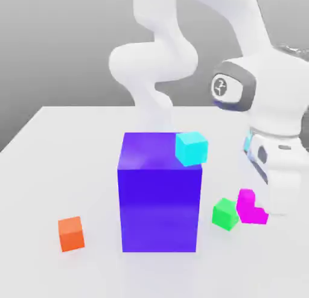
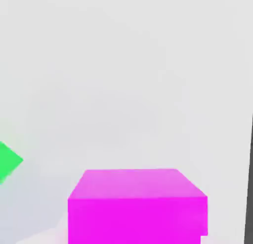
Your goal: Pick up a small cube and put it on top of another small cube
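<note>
On the white surface in the exterior view: magenta cube at the exterior view's right, touching or just beside the green cube, both near the big blue block with a cyan cube at its top corner; orange cube well apart at the exterior view's left. White arm bent low over the magenta cube, wrist pointing down, tool hidden behind the hand. In the hand view: magenta cube close under the camera, green cube at the edge. Tool closed; probably gripping the magenta cube, though contact unconfirmed. Step in hand, seemingly: the grasp. Next move calls for a straight lift, a short shift over the green cube, a gentle lowering.
</note>
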